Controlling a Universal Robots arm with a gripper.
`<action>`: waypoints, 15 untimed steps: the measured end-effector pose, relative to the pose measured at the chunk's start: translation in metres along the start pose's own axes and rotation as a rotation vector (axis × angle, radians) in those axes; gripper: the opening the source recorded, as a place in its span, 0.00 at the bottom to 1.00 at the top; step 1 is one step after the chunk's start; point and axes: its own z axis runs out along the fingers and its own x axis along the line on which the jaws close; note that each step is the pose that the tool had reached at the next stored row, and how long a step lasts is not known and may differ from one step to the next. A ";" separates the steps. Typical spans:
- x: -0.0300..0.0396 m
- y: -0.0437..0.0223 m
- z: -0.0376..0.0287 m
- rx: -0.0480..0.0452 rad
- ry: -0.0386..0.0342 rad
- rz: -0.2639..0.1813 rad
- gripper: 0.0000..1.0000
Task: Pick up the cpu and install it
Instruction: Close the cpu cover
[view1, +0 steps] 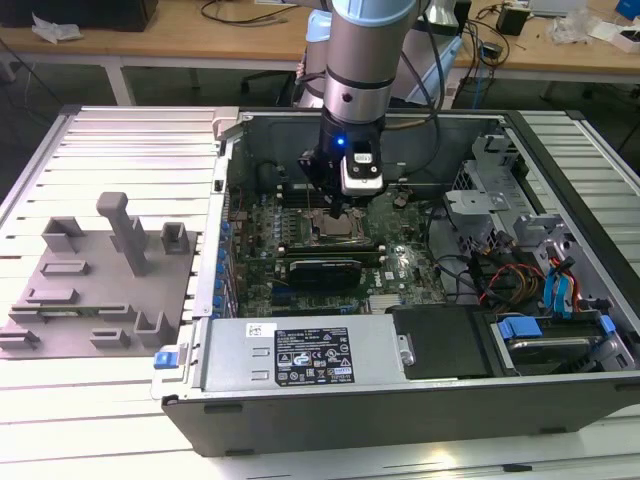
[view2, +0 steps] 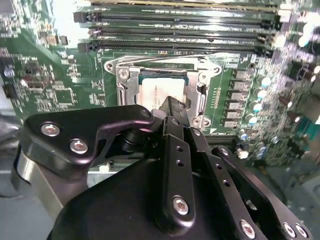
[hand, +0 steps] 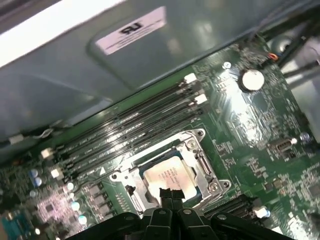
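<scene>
Now, cpu (hand: 167, 175) lying in socket (hand: 206, 169), inside open computer case (view1: 400, 420), gripper (hand: 171, 192) closed, empty, just above it

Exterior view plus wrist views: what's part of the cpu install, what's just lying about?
Job: cpu lying in the socket; gripper over it; motherboard.
Lying about: grey fixture plate; power supply; memory slots; drive cables.

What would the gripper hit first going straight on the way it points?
Most likely the cpu, lying in the motherboard socket. The gripper points down at its metal top; how much gap separates them is unclear in both wrist views.
</scene>
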 end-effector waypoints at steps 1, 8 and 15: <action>0.0000 0.0000 0.0000 0.0006 -0.0001 -0.019 0.11; 0.0000 0.0000 0.0000 0.0061 -0.0005 -0.200 0.11; 0.0000 0.0000 0.0002 0.0108 -0.0009 -0.354 0.11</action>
